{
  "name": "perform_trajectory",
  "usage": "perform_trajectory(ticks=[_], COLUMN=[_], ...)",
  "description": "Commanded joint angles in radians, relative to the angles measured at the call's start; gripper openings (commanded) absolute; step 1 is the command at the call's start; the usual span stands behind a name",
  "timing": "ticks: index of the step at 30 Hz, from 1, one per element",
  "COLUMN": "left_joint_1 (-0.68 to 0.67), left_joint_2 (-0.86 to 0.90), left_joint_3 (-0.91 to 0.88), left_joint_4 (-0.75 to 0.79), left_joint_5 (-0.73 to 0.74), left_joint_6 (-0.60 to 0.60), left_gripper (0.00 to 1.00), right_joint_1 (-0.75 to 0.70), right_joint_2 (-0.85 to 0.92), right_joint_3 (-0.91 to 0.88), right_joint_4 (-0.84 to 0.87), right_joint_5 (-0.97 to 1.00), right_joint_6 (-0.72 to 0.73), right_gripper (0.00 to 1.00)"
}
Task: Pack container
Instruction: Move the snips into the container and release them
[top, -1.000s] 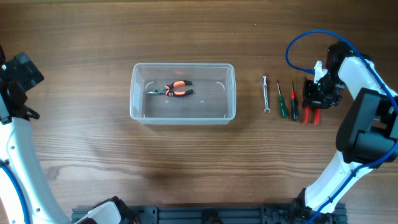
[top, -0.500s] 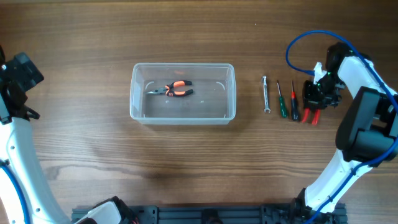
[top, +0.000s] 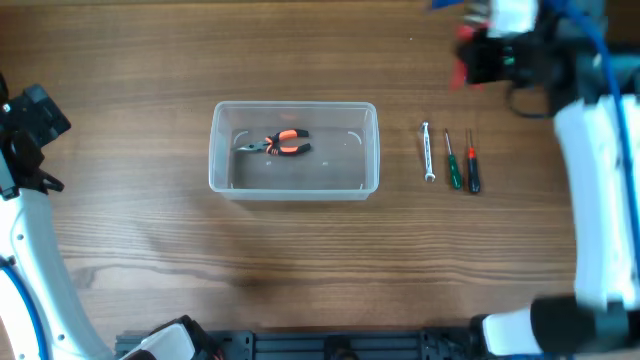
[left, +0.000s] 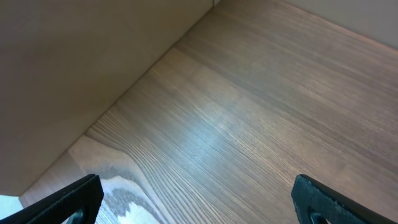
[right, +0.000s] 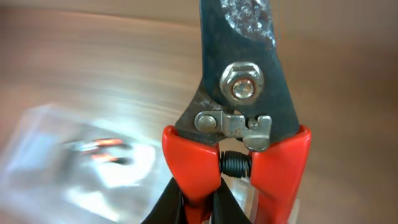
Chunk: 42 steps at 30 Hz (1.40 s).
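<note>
The right arm is strongly blurred in the top right corner of the overhead view; the right gripper (top: 487, 58) is only a dark smear with a red patch at its left, and its fingers cannot be made out there. The right wrist view is sharper close to the lens: red-handled cutters (right: 239, 93) fill the middle, with the dark blades cut off by the top edge. The 2 handles are apart at the bottom, where dark finger parts clamp only the left one; this gripper is closed around the cutters. Everything behind them is smeared.

The container (top: 294, 190) stands on the table (top: 300, 270) left of centre, open side up, its long axis running left to right in the overhead view. Inside lies 1 pair of pliers (top: 277, 145) along the same axis, nose to the left and orange handles to the right. To the right, apart from the container, a wrench (top: 428, 152), a green screwdriver (top: 452, 162) and a red-and-black screwdriver (top: 472, 163) lie side by side, each crosswise to that axis.

The left gripper (left: 198, 198) is well apart from the container; only 2 fingertips (left: 68, 200) show, spread wide over bare wood and holding nothing.
</note>
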Motion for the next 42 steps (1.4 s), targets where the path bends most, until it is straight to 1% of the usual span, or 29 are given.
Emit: perform_trajectory(ticks=[1,4,6,9,13,18,24,26,27,28,29,30,31,32,33,34,36,37,40,42], left_joint_1=[0.006,0.006,0.006,0.006,0.006,0.006,0.006,0.006,0.006,0.006,0.006,0.006,0.006,0.006,0.006,0.006,0.006,0.006,0.006,0.006], left_joint_2=[0.005,0.005,0.005,0.005,0.005,0.005,0.005,0.005,0.005,0.005,0.005,0.005,0.005,0.005,0.005,0.005,0.005,0.005,0.005,0.005], left_joint_3=[-0.001,-0.001,-0.001,-0.001,-0.001,-0.001,-0.001,-0.001,-0.001,-0.001,-0.001,-0.001,-0.001,-0.001,-0.001,-0.001,-0.001,-0.001,-0.001,-0.001], left_joint_4=[-0.001,-0.001,-0.001,-0.001,-0.001,-0.001,-0.001,-0.001,-0.001,-0.001,-0.001,-0.001,-0.001,-0.001,-0.001,-0.001,-0.001,-0.001,-0.001,-0.001], left_joint_5=[-0.009,-0.009,-0.009,-0.009,-0.009,-0.009,-0.009,-0.009,-0.009,-0.009,-0.009,-0.009,-0.009,-0.009,-0.009,-0.009,-0.009,-0.009,-0.009,-0.009], left_joint_6=[-0.013,-0.013,-0.013,-0.013,-0.013,-0.013,-0.013,-0.013,-0.013,-0.013,-0.013,-0.013,-0.013,-0.013,-0.013,-0.013,-0.013,-0.013,-0.013,-0.013], left_gripper=[1.00,1.00,1.00,1.00,1.00,1.00,1.00,1.00,1.00,1.00,1.00,1.00,1.00,1.00,1.00,1.00,1.00,1.00,1.00,1.00], right_joint_1=[0.261,0.420,0.463,0.458,0.422,0.399,0.367,0.356,0.354,0.354,0.354,0.356,0.360,0.363,0.367,0.371,0.376,0.375,0.345,0.264], right_joint_2=[0.008,0.058,0.108,0.211,0.389,0.559,0.639,0.639,0.638,0.638,0.637,0.633,0.623,0.607,0.577,0.552,0.453,0.402,0.251,0.132], right_joint_3=[-0.008,-0.036,-0.055,-0.072,-0.072,-0.072,-0.072,-0.072,-0.071,-0.069,-0.061,-0.051,-0.039,-0.025,-0.009,0.003,0.038,0.051,0.057,0.057], right_joint_4=[-0.009,-0.009,-0.006,0.000,0.018,0.037,0.064,0.090,0.113,0.126,0.138,0.136,0.131,0.129,0.129,0.127,0.094,0.077,0.056,0.043], right_joint_5=[-0.066,-0.031,-0.013,-0.009,0.012,0.163,0.175,0.176,0.191,0.206,0.233,0.240,0.239,0.239,0.238,0.239,0.240,0.243,0.291,0.321], right_joint_6=[-0.283,-0.579,-0.710,-0.912,-1.077,-1.089,-1.088,-1.063,-1.025,-0.992,-0.919,-0.879,-0.835,-0.785,-0.710,-0.656,-0.503,-0.433,-0.303,-0.220], right_gripper=[0.04,0.04,0.04,0.04,0.04,0.04,0.04,0.05,0.08,0.15,0.25,0.30,0.30,0.34,0.57,0.64,0.61,0.61,0.61,0.61])
